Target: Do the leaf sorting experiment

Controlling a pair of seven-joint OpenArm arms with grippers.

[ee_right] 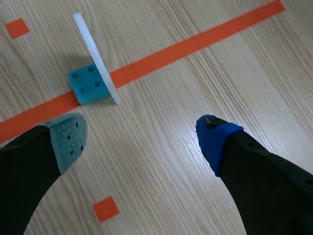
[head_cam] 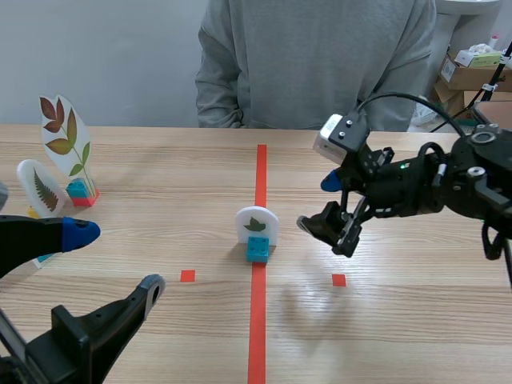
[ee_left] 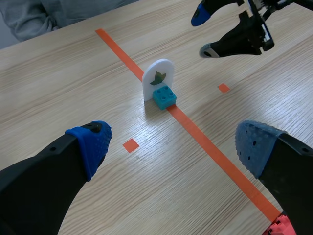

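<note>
The right gripper [head_cam: 318, 203] hangs above the table with its two fingers apart and nothing between them. It is just to the right of the small leaf card [head_cam: 257, 223], near it but not touching. The left gripper [head_cam: 116, 258] is higher up at the near left side, also open and empty, well apart from the card.

The card stands in a teal block [head_cam: 257, 250] that sits on the long orange-red line [head_cam: 258, 328] in the middle of the table. The card is upright, so its long axis goes up from the table, and its top is rounded. Its flat face, with a small green and brown leaf on it, looks toward the robot. Its width runs across the table, crossing the line. In the right wrist view the card shows almost edge-on, ahead of the gripper.

The table [head_cam: 400, 336] is light wood with a fine grain and a few small orange-red squares. At its far left stand two more cards: a tall one [head_cam: 66, 132] with red-brown leaves on a blue and red block, and a shorter one [head_cam: 40, 188] with a fern leaf.

Across the table sits a person in a grey sweater [head_cam: 312, 56]. Behind is a pale wall, and cardboard boxes [head_cam: 472, 72] at the far right.
</note>
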